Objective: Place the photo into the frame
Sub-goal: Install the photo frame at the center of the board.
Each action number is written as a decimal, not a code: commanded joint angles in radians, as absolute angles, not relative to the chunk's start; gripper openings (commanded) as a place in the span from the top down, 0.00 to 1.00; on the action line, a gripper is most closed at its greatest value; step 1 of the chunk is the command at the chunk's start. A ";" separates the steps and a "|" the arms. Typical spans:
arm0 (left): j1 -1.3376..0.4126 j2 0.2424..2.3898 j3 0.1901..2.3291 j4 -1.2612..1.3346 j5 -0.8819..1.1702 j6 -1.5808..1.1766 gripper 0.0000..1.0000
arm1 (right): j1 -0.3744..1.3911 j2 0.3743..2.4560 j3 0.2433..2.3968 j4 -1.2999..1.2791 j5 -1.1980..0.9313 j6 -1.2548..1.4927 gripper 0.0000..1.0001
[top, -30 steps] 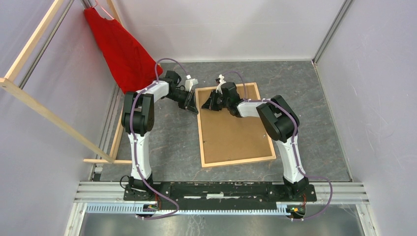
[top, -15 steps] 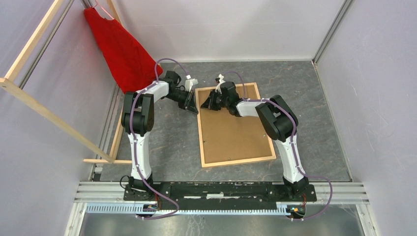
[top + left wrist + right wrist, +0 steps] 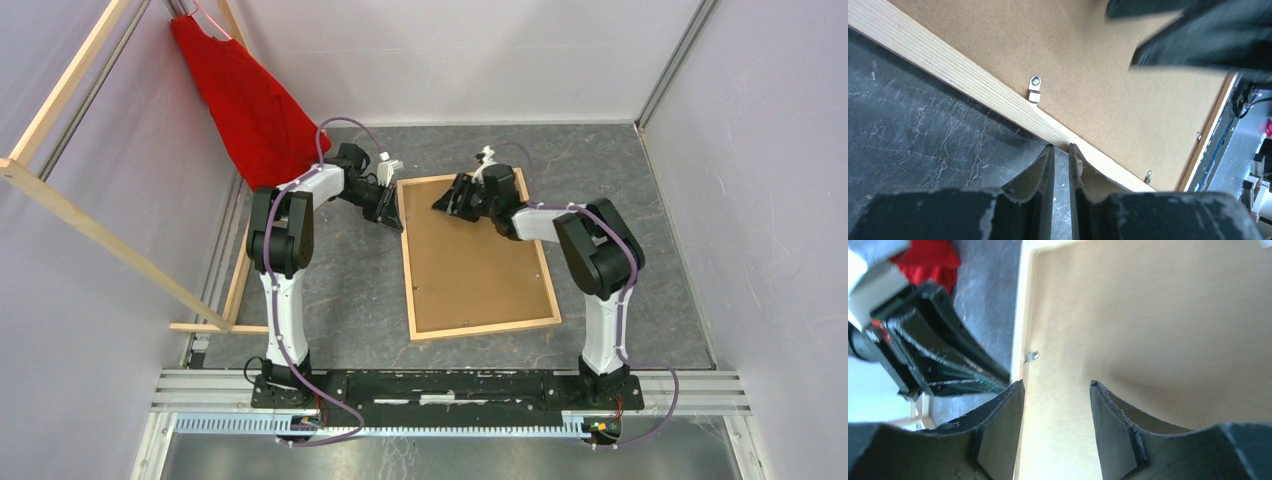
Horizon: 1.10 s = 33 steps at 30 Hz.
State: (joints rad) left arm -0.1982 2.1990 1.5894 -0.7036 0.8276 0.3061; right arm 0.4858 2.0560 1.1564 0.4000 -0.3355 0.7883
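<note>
Frame (image 3: 486,327) of thin light wood is lying flat, back side up, on the dark grey table (image 3: 340,290), a little right of centre and toward the far side. A brown backing board (image 3: 475,265) is sitting inside its rails and covering the whole opening. A small metal turn clip (image 3: 1034,89) is sitting on the board near its left edge with its tab reaching to the left rail; the right wrist camera is also showing this clip (image 3: 1032,356).

Left gripper (image 3: 395,220) is reaching in from the left and resting against the frame's left rail, a little nearer than the far left corner. In its own wrist view the left gripper (image 3: 1061,147) is showing its fingers drawn almost together, only a thin slit between them, grasping nothing, with the tips lying right at the outer edge of the left rail.

Right gripper (image 3: 445,203) is hanging over the far end of the backing board. Its wrist view is showing the right gripper (image 3: 1055,387) released, fingers parted with bare board between them, and the left finger lining up over the left rail.

A red cloth (image 3: 250,105) is hanging at the far left, beside long wooden rack bars (image 3: 90,230).
</note>
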 commanded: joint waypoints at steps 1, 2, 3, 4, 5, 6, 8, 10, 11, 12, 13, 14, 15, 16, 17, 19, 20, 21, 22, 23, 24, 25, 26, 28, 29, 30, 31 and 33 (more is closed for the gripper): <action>-0.215 2.184 1.568 -0.717 0.744 0.360 0.78 | 0.391 1.973 1.111 0.384 -0.241 0.756 0.40; -0.215 2.183 1.563 -0.716 0.745 0.361 0.78 | 0.375 1.969 1.108 0.363 -0.218 0.748 0.40; -0.216 2.182 1.555 -0.716 0.747 0.362 0.78 | 0.359 1.967 1.108 0.343 -0.196 0.741 0.39; -0.216 2.179 1.547 -0.711 0.748 0.362 0.78 | 0.341 1.968 1.109 0.336 -0.179 0.739 0.39; -0.217 2.176 1.536 -0.705 0.749 0.362 0.77 | 0.327 1.969 1.114 0.322 -0.166 0.735 0.39; -0.219 2.172 1.528 -0.702 0.749 0.364 0.77 | 0.311 1.972 1.120 0.313 -0.157 0.736 0.39; -0.222 2.164 1.511 -0.701 0.752 0.372 0.77 | 0.292 1.984 1.139 0.305 -0.150 0.733 0.39; -0.221 2.154 1.497 -0.701 0.754 0.382 0.77 | 0.283 2.007 1.189 0.280 -0.145 0.720 0.38; -0.221 2.150 1.491 -0.701 0.754 0.383 0.77 | 0.283 2.029 1.218 0.259 -0.149 0.712 0.38; -0.221 2.147 1.486 -0.701 0.757 0.386 0.76 | 0.284 2.053 1.254 0.235 -0.157 0.709 0.38; -0.222 2.145 1.482 -0.701 0.759 0.387 0.76 | 0.284 2.074 1.289 0.223 -0.168 0.709 0.39; -0.222 2.143 1.474 -0.701 0.760 0.390 0.76 | 0.284 2.093 1.307 0.219 -0.178 0.714 0.40; -0.225 2.140 1.466 -0.702 0.763 0.392 0.76 | 0.285 2.107 1.322 0.221 -0.181 0.722 0.41; -0.227 2.138 1.459 -0.701 0.764 0.396 0.76 | 0.284 2.118 1.332 0.222 -0.183 0.727 0.42; -0.233 2.136 1.449 -0.701 0.765 0.401 0.76 | 0.283 2.131 1.343 0.222 -0.187 0.735 0.43; -0.241 2.133 1.435 -0.701 0.766 0.408 0.76 | 0.285 2.148 1.360 0.224 -0.198 0.748 0.46; -0.245 2.134 1.431 -0.701 0.767 0.413 0.76 | 0.286 2.154 1.363 0.228 -0.201 0.756 0.48; -0.246 2.134 1.427 -0.700 0.764 0.414 0.76 | 0.286 2.158 1.365 0.231 -0.201 0.762 0.50; -0.247 2.134 1.424 -0.694 0.763 0.410 0.76 | 0.286 2.162 1.366 0.234 -0.199 0.767 0.51; -0.248 2.135 1.422 -0.687 0.762 0.410 0.76 | 0.286 2.168 1.369 0.234 -0.201 0.772 0.52; -0.248 2.135 1.422 -0.686 0.762 0.410 0.76 | 0.286 2.172 1.372 0.234 -0.202 0.775 0.52; -0.249 2.138 1.422 -0.686 0.761 0.409 0.76 | 0.286 2.177 1.374 0.235 -0.206 0.781 0.52; -0.249 2.139 1.425 -0.687 0.761 0.410 0.76 | 0.287 2.179 1.373 0.241 -0.212 0.786 0.52; -0.251 2.142 1.428 -0.686 0.760 0.410 0.76 | 0.289 2.187 1.370 0.254 -0.219 0.803 0.53; -0.251 2.145 1.430 -0.687 0.758 0.410 0.76 | 0.290 2.192 1.371 0.259 -0.223 0.810 0.54; -0.253 2.147 1.434 -0.687 0.757 0.410 0.76 | 0.292 2.197 1.375 0.262 -0.225 0.813 0.54; -0.253 2.149 1.436 -0.686 0.757 0.409 0.76 | 0.294 2.203 1.379 0.262 -0.225 0.817 0.54; -0.255 2.152 1.443 -0.686 0.758 0.407 0.76 | 0.296 2.214 1.385 0.269 -0.227 0.826 0.55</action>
